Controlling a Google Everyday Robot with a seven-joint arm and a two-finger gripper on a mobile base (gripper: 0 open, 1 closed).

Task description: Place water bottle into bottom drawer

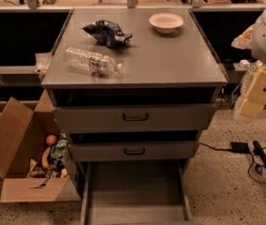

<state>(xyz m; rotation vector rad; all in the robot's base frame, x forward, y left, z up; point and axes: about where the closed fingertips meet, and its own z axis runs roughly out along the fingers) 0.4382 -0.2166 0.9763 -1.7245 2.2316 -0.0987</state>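
The water bottle (92,61) lies on its side on the left part of the grey cabinet top (170,60), with its white cap pointing right. The bottom drawer (135,191) is pulled out towards me, and its plain grey floor shows nothing inside. My gripper (251,106) hangs at the right edge of the view, beside the cabinet's right front corner and above the level of its top. It is far from the bottle and holds nothing that I can see.
A dark blue snack bag (107,32) and a white bowl (166,22) sit on the back of the cabinet top. The two upper drawers (135,117) stand slightly open. An open cardboard box (16,149) with food items is on the floor at left. Cables (257,165) lie on the floor at right.
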